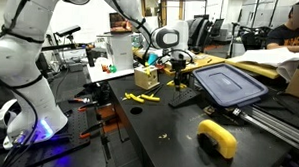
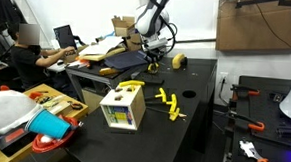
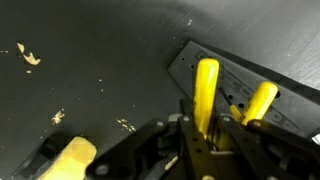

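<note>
Currently gripped: a yellow rod (image 3: 206, 88) is clamped between the fingers (image 3: 186, 132) of the gripper (image 3: 205, 122), which are drawn in narrow about it.
Rod's long axis: in the wrist view the rod is seen running straight out from the fingers and up the picture, in line with the gripper's reach.
Rod's place: its rounded tip is seen over a black plate with holes. Whether tip and plate touch cannot be told.
Beside it: a second yellow rod (image 3: 261, 100) is seen just to one side of the first, leaning slightly away. Its foot is hidden behind a finger, so whether the two are joined cannot be told.
Grey lid: it is laid flat on the black worktop (image 1: 163, 129), and the gripper (image 1: 178, 75) is held at the lid's (image 1: 234, 86) edge in both exterior views (image 2: 155, 57).
Near the gripper: a yellow roll (image 2: 180, 61) is set on the worktop just beside the lid. A pale yellow shape at the lower edge of the wrist view (image 3: 70, 158) is probably the same roll.
Well apart: loose yellow pieces (image 2: 169, 104) and a pale wooden box (image 2: 122, 110) are left farther along the worktop.
</note>
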